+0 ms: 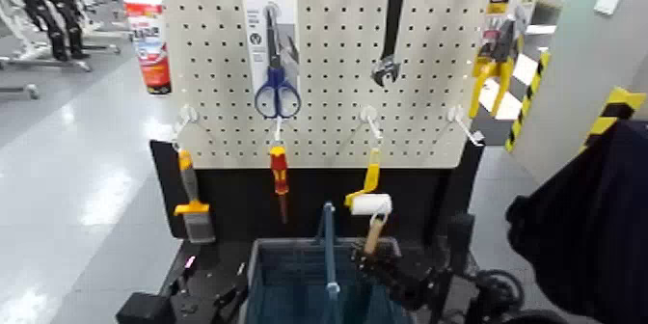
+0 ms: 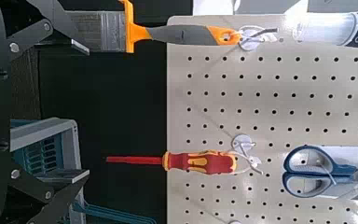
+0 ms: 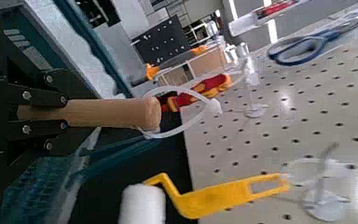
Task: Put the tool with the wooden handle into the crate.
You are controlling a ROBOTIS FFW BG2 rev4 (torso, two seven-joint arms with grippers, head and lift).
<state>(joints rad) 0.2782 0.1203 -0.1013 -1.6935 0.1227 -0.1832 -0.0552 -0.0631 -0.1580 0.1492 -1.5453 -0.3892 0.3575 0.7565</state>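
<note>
Directly below the right claw sits the blue-grey mesh plastic crate, placed to catch a drop. That claw is clamped on the tan wooden-handled tool, handle pointing up over the crate's rim. The left claw waits beside the crate, jaws spread.
</note>
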